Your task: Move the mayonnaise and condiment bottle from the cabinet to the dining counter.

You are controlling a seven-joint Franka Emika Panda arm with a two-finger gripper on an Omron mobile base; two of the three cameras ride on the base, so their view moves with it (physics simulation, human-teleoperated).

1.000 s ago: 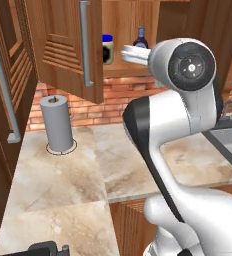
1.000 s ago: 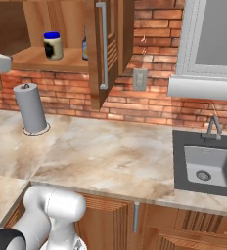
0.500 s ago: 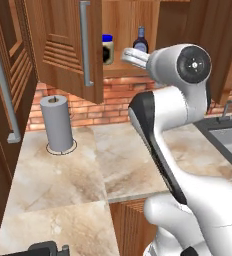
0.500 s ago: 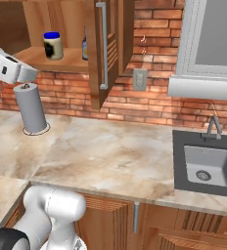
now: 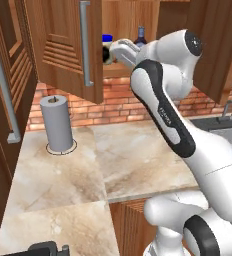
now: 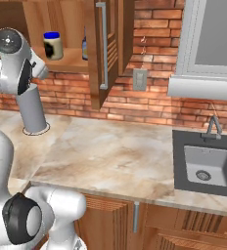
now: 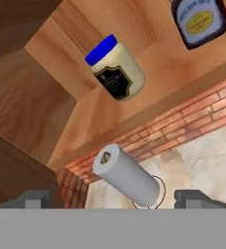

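Take the mayonnaise (image 7: 116, 68) as a stiff, smooth-sided jar, probably light but apt to slip, so you will likely do best to clamp its cream body below the blue lid rather than the lid itself. It stands upright on the shelf of the cabinet (image 5: 63, 50), whose doors hang open, and the condiment bottle (image 7: 200, 20) stands on the same shelf, apart from the jar on the side away from the paper towel roll (image 5: 57, 123). That bottle looks rigid and narrow at the neck, so judge its wider labelled body the safer hold. Your gripper (image 7: 114, 198) has its fingers spread wide with nothing between them, and it sits short of the shelf edge, not touching the jar. The arm is raised high from the base, elbow bent, with the hand lifted toward the cabinet opening above the worktop (image 6: 105, 156) and looking down at the shelf from slightly above.
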